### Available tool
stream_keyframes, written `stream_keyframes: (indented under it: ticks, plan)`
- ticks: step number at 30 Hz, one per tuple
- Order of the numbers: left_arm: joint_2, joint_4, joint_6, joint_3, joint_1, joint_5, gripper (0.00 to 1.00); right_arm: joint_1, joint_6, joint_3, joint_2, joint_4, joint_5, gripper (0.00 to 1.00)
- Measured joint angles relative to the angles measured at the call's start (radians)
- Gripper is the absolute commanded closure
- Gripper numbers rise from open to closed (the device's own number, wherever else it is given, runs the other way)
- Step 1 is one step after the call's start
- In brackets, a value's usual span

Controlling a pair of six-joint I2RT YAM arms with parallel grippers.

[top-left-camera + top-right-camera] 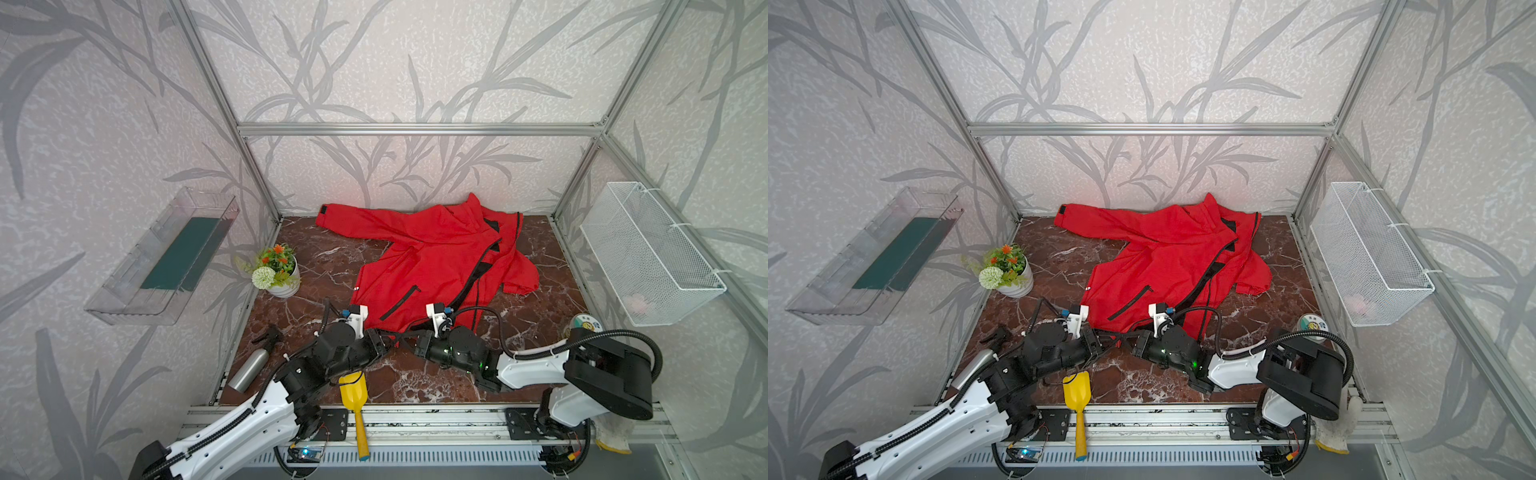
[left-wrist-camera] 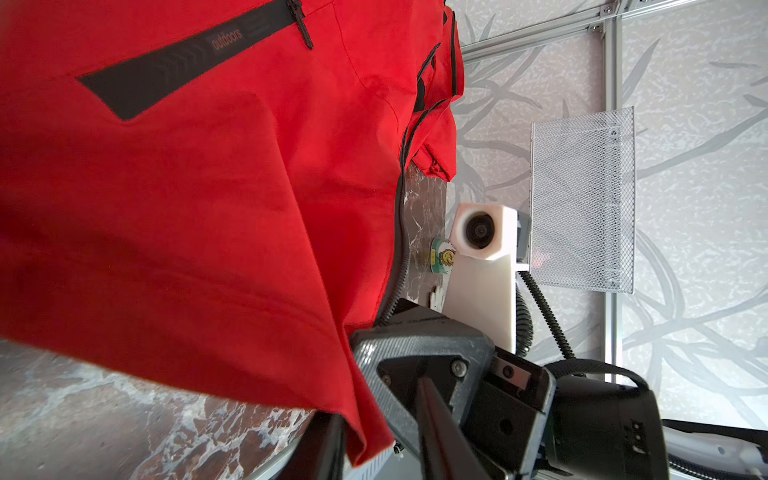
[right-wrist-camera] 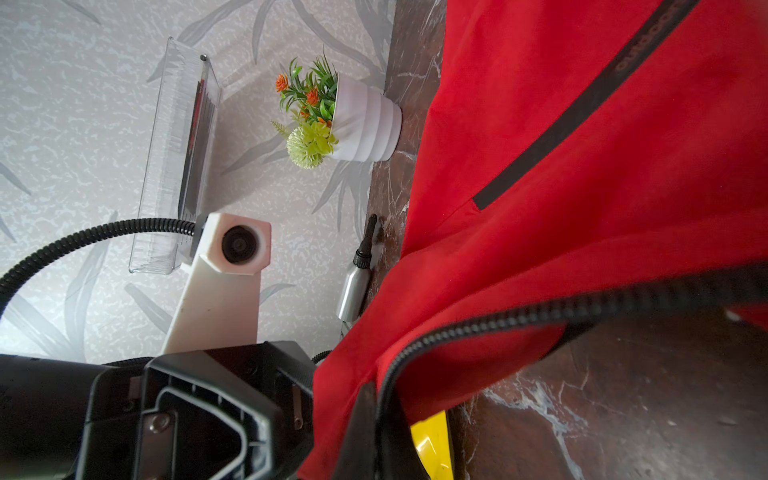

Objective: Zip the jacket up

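At nine o'clock on the marbled tabletop (image 1: pixel 328 270), a white pot of artificial flowers (image 1: pixel 282 282) is standing, and a silver spray bottle (image 1: pixel 249 368) is lying toward seven o'clock. Just left of six o'clock, the left gripper (image 1: pixel 384 340) is reaching to the near hem of the jacket (image 1: pixel 419 257). In the left wrist view its fingers (image 2: pixel 326 451) are standing a little apart, with the hem corner hanging between them. A yellow scoop (image 1: pixel 354 399) is lying at six o'clock, across the near edge. The jacket, bright red, is sprawling from the centre toward twelve and two o'clock, with one sleeve stretching toward eleven. Its black front zipper (image 1: pixel 478 266) is lying open up the front. Just right of six o'clock, the right gripper (image 1: pixel 419 344) is pinching the hem beside the zipper teeth, jaws closed tight. A white wire basket (image 1: pixel 648 253) is hanging on the wall at three o'clock.
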Motion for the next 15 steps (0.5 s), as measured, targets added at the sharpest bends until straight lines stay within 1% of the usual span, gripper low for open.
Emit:
stream_keyframes:
  ticks: [15]
  plan:
    - [-0.036,-0.015,0.002,-0.016,0.000,0.000,0.61,0.000,0.022,0.004,0.017,0.030,-0.013,1.00]
